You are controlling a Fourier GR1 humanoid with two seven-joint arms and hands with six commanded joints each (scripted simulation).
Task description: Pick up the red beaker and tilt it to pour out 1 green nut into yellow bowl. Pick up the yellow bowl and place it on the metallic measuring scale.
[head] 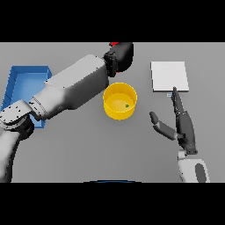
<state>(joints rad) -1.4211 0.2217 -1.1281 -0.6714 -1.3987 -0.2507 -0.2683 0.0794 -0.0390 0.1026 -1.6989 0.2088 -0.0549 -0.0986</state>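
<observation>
Nut (127, 105) inside yellow bowl (115, 113), well left of right hand (184, 127) fingers (177, 102).

Yellow bowl (119, 102) upright mid-worktop, green nut (127, 105) inside; red beaker (114, 44) barely visible behind; scale (169, 76) rightward.

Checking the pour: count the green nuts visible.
1. A single green nut lies inside the yellow bowl, toward its right side. More may be hidden in the red beaker, mostly covered by the left hand.
</observation>
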